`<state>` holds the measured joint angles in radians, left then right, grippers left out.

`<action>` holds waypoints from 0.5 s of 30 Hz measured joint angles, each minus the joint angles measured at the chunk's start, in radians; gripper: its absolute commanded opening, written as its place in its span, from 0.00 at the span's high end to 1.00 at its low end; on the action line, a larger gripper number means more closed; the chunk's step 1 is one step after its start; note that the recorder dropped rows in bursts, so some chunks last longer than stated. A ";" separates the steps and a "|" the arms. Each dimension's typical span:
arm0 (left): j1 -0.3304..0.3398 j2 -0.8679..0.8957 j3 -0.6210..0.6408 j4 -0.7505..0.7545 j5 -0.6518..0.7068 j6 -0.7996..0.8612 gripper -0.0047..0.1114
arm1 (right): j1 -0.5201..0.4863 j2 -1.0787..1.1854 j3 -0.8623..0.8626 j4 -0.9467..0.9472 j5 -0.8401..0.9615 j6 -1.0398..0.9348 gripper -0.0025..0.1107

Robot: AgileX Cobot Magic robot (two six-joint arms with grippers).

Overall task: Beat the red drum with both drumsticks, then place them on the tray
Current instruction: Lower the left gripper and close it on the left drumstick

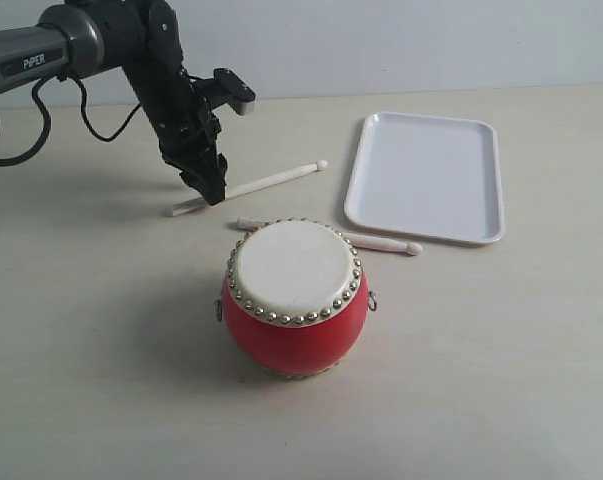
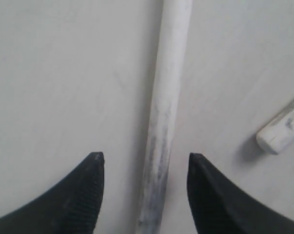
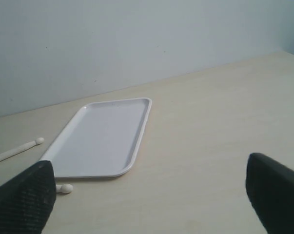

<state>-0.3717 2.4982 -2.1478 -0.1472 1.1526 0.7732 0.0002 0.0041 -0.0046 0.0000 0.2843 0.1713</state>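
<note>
Left gripper [image 1: 209,190]: jaws apart, astride handle end of first drumstick [image 1: 266,183], not closed on it; contact hard to judge. Second drumstick [image 1: 386,243] just beside, mid-length hidden behind red drum [image 1: 296,300] nearby. Right gripper [image 3: 149,163]: spread wide, holding nothing, fingers cut off by frame; tray [image 3: 103,139] ahead of it.

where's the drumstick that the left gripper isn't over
The other drumstick lies on the table just behind the red drum in the exterior view, right of centre, its rounded tip beside the near rim of the tray.
</note>
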 measured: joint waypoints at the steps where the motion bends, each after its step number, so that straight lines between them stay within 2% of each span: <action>1: 0.000 0.000 0.000 0.000 0.000 0.001 0.52 | 0.000 0.000 0.000 0.000 0.000 0.000 0.05; 4: 0.000 0.011 0.000 0.000 0.007 0.003 0.54 | 0.000 0.000 0.000 0.000 0.000 0.000 0.05; 8: 0.000 0.016 0.000 0.002 0.008 0.007 0.62 | 0.000 0.000 0.000 0.000 0.000 0.000 0.05; 15: 0.000 0.016 0.000 0.004 0.012 0.007 0.62 | 0.000 0.000 0.000 0.000 0.000 0.000 0.05</action>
<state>-0.3717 2.5138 -2.1478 -0.1430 1.1645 0.7801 0.0002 0.0041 -0.0046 0.0000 0.2843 0.1713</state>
